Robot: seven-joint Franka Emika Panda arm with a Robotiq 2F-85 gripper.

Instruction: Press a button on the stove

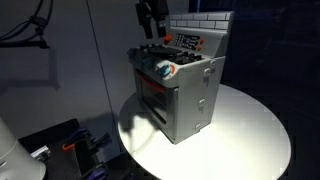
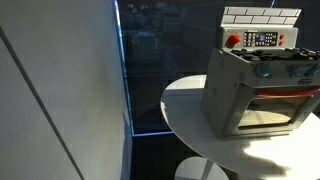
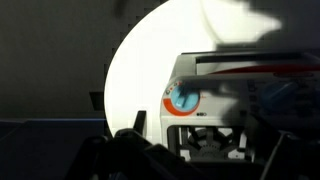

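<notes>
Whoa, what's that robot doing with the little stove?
A robot arm is busy with a toy stove that stands on a round white table. Its gripper hovers over the stove's top, near the burners, and does not seem to be pressing anything yet. A blue-and-red knob on the stove's front shows in the wrist view.

We log a round white tabletop [image 1: 255, 130], brightly lit, in an otherwise dim room. In an exterior view it stands on a white pedestal foot [image 2: 200, 168]. A pale grey wall panel [image 2: 55, 90] fills one side, with a dark glass pane [image 2: 160, 60] with a blue-lit edge just beside it. The dark floor [image 2: 150, 155] lies below. Black hanging cables [image 1: 25, 35] show faintly in the gloom.
</notes>
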